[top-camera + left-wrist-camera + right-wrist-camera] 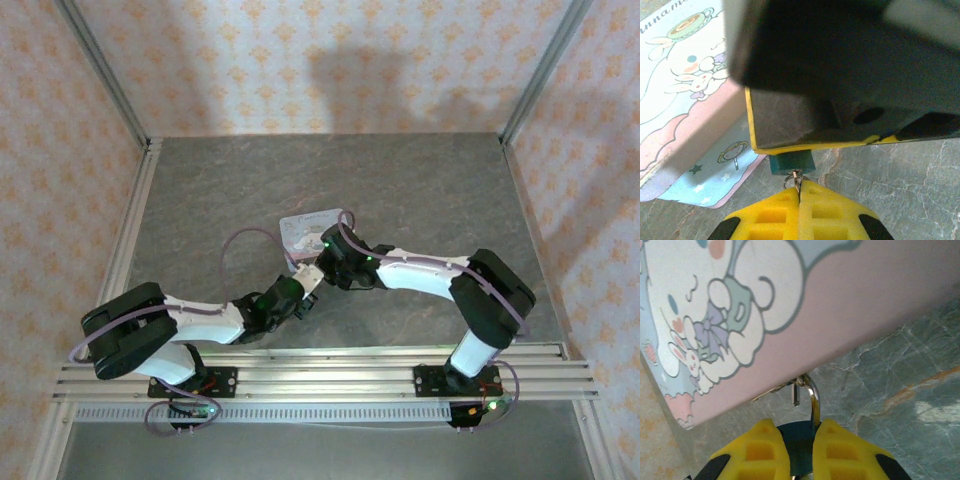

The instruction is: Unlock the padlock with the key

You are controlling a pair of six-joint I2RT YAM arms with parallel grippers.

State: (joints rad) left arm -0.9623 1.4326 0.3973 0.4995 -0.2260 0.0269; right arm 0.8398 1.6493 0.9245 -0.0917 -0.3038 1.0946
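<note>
Nearest you, the rail (330, 372) carries both arm bases. The two arms lean in toward each other over the table (450, 190) and meet near its middle.

Your left gripper (799, 184) has its yellow fingers pressed together on the key (796, 175). A thin sliver of the key pokes out past the tips, with a small wire ring beside it. The key's end touches the near face of the padlock (791, 163). You cannot tell whether it sits in the keyhole.

The padlock is just beyond the left gripper, at the near edge of the tin (850, 310). Your right gripper (798, 429) pinches its dark teal body between the two yellow fingers, so the jaws stand only as far apart as the body. From the left wrist, that gripper looms as a dark block right over the padlock.

The silver shackle (813, 394) rises from the body and curves over against the tin's pink side wall. A short metal piece hangs from the curve and stops short of the body. You cannot tell whether it is the shackle's free end or part of the tin's latch.

Just past both grippers, the tin lies flat on the table with its lid down, showing a cartoon rabbit. Whatever is inside is hidden from you.
</note>
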